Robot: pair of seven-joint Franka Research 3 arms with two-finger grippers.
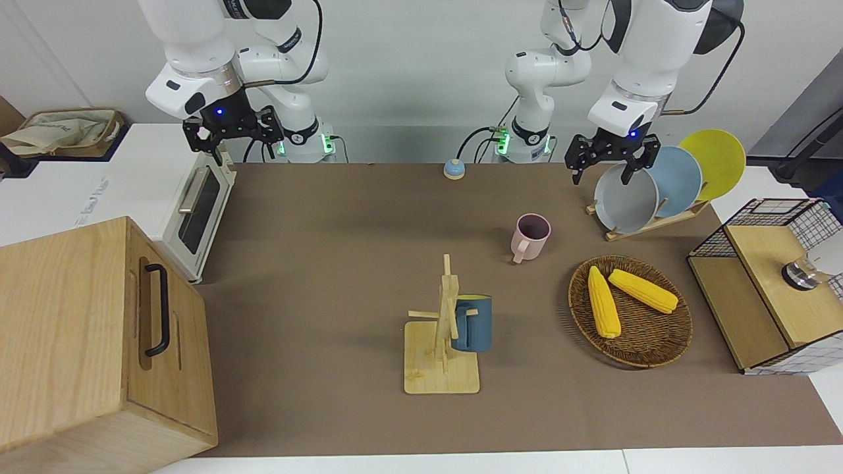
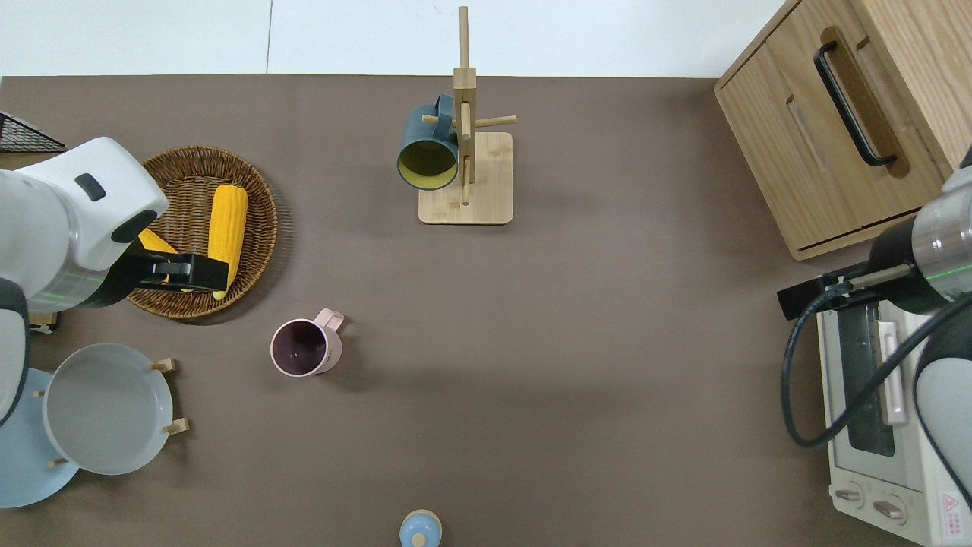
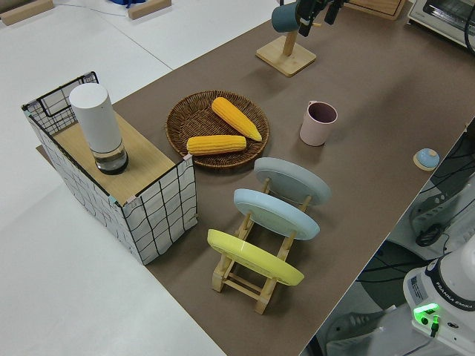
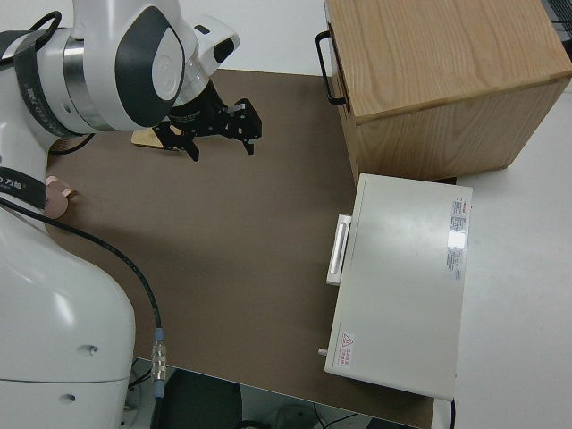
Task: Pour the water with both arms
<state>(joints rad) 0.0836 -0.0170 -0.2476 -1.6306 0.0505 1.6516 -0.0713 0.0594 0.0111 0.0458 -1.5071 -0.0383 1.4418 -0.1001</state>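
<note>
In the front view the brown matte tabletop (image 1: 369, 263) carries a round pink mug (image 1: 531, 237), standing upright near the middle. A dark blue mug (image 1: 473, 322) hangs on a pale wooden mug tree (image 1: 442, 342), farther from the robots than the pink one. The left gripper (image 1: 611, 158) hangs in the air, its fingers spread and holding nothing, high above the table near the wicker basket. The right gripper (image 1: 230, 135) is also spread and empty, up by the white toaster oven (image 1: 197, 210). A woven wicker basket (image 1: 662, 345) holds two yellow corn cobs (image 1: 603, 303).

In the overhead view the left gripper (image 2: 186, 272) is over the near rim of the wicker basket (image 2: 250, 243) and covers part of one cob. The pink mug (image 2: 305, 347) stands between the basket and the small blue bell (image 2: 420, 528); its inside looks dark, and I cannot say whether it holds water. The right gripper is visible by the toaster oven here.

In the left side view three smooth plates, grey, blue and yellow, stand tilted in the plate rack (image 3: 252, 278). A white cylinder (image 3: 98, 126) stands on the wire box.

In the right side view the right gripper (image 4: 219, 132) hangs open over bare tabletop, beside the wooden cabinet (image 4: 438, 80) with a black handle.
</note>
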